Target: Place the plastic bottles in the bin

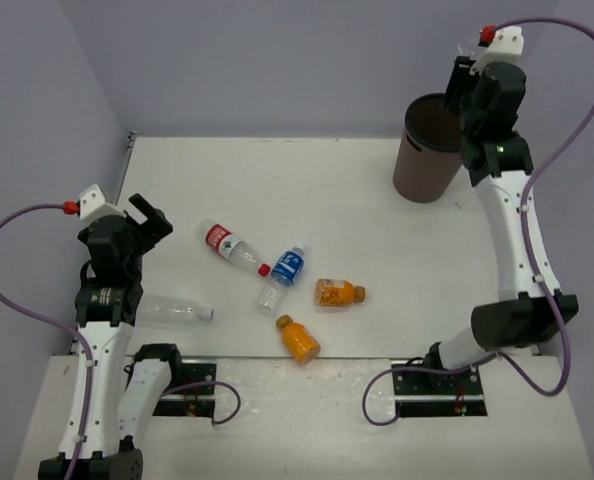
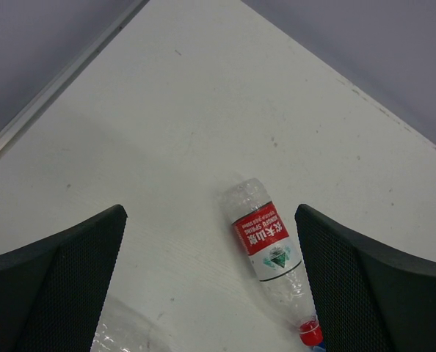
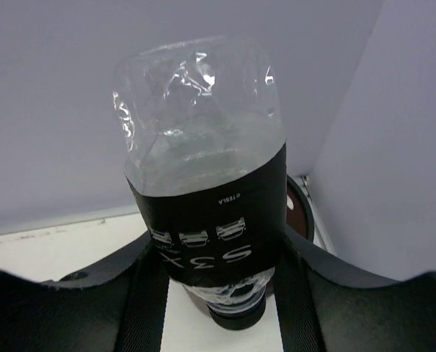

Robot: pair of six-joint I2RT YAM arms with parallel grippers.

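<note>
White bench. A tall dark-brown round plastic bin stands at the far right corner. Right gripper hangs high by the bin's rim, pinching the clear black-label plastic bottle. Cap down, long axis near upright. The bin mouth shows just behind and below the cap, so the drop looks nearly lined up. Left gripper spread, near the left edge. The clear red-label plastic bottle lies ahead of it, slantwise.

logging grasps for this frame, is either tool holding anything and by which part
The right tool clamps the black-label bottle around its label, near the cap end. The left tool is open and empty.
</note>
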